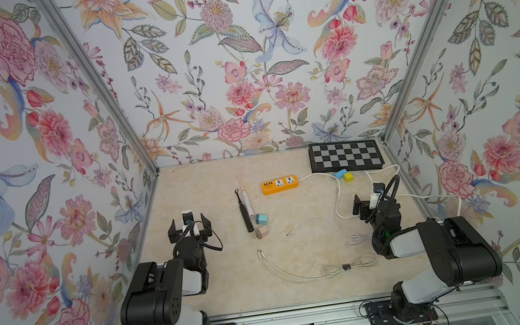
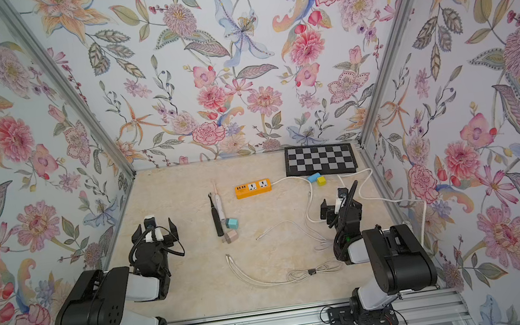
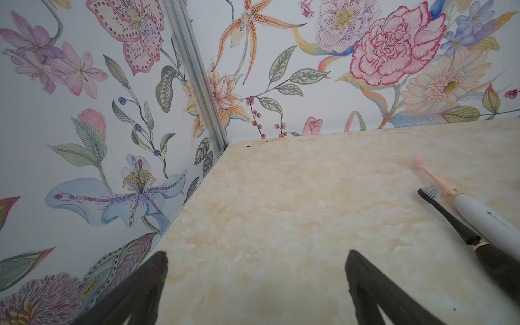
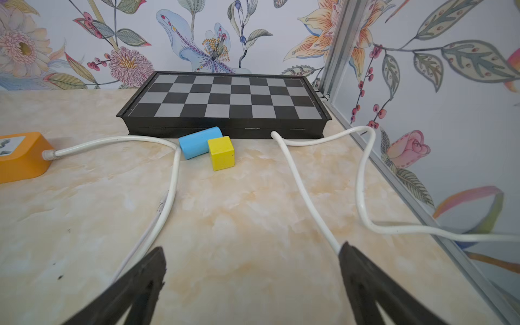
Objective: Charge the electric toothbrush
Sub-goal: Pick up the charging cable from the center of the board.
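- Here, two electric toothbrushes lie side by side and touching in the middle of the tabletop (image 1: 220,279): a black toothbrush (image 1: 244,215) and a white toothbrush (image 1: 248,205) with a pink head. Both heads point toward the back wall (image 1: 238,69).
- Two plugs sit at their handle ends. A teal charger plug (image 1: 261,219) lies against the white handle, and a beige charger plug (image 1: 261,231) lies just nearer the arms.
- One orange power strip (image 1: 279,184) lies to the right of the brush heads, and its thick cord (image 4: 118,138) loops away to the right.
- There are two thin white leads: a loose cable (image 1: 308,219) with a free tip mid-tabletop, and a bundled cable (image 1: 334,268) tied with a black band near the front.
- One blue cylinder (image 1: 340,173) and one yellow cube (image 1: 348,177) touch in front of one folded chessboard (image 1: 345,155) in the back right corner.
- The left gripper (image 3: 257,254) is spread wide and empty over bare tabletop, between the left wall (image 1: 28,168) and the toothbrushes, with open room ahead.
- The right gripper (image 4: 252,249) is also spread wide and holds nothing. The cord runs up to one finger, and I cannot tell whether they touch; cords crowd that side.
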Robot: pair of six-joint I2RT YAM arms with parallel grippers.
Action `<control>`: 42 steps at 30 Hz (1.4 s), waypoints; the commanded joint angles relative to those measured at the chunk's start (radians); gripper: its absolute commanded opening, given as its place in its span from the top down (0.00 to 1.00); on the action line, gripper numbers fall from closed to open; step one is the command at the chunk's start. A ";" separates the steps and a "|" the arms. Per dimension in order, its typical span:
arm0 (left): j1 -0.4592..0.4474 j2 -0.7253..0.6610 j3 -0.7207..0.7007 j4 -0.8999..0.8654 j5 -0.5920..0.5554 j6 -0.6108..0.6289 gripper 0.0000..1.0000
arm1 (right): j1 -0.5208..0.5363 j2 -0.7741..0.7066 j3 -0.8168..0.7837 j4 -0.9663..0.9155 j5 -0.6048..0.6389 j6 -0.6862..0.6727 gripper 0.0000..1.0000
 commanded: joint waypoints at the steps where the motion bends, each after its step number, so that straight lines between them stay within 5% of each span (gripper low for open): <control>1: 0.008 0.013 0.018 0.039 0.016 0.015 0.01 | -0.004 0.011 0.015 0.041 -0.008 -0.013 0.00; 14: 0.010 0.015 0.012 0.050 -0.044 -0.008 0.01 | 0.021 -0.058 0.004 0.016 0.043 -0.030 0.00; 18: 0.011 0.013 0.010 0.053 -0.044 -0.008 0.01 | 0.080 -0.258 0.080 -0.324 0.155 0.014 0.00; 24: 0.007 -0.101 -0.097 0.134 -0.073 -0.010 0.01 | 0.089 -0.453 0.236 -0.822 -0.059 0.311 0.00; 28: -0.034 -0.427 -0.066 -0.220 -0.117 -0.072 0.01 | 0.134 -0.397 0.376 -1.019 -0.369 0.344 0.05; 31: -0.063 -0.582 0.062 -0.483 0.022 -0.220 0.01 | 0.214 -0.309 0.440 -1.062 -0.462 0.318 0.08; 36: -0.217 -0.607 0.268 -0.787 0.199 -0.302 0.01 | 0.320 -0.147 0.523 -1.083 -0.560 0.197 0.20; 42: -0.397 -0.584 0.382 -1.049 0.254 -0.305 0.01 | 0.469 -0.044 0.555 -1.098 -0.538 -0.098 0.22</control>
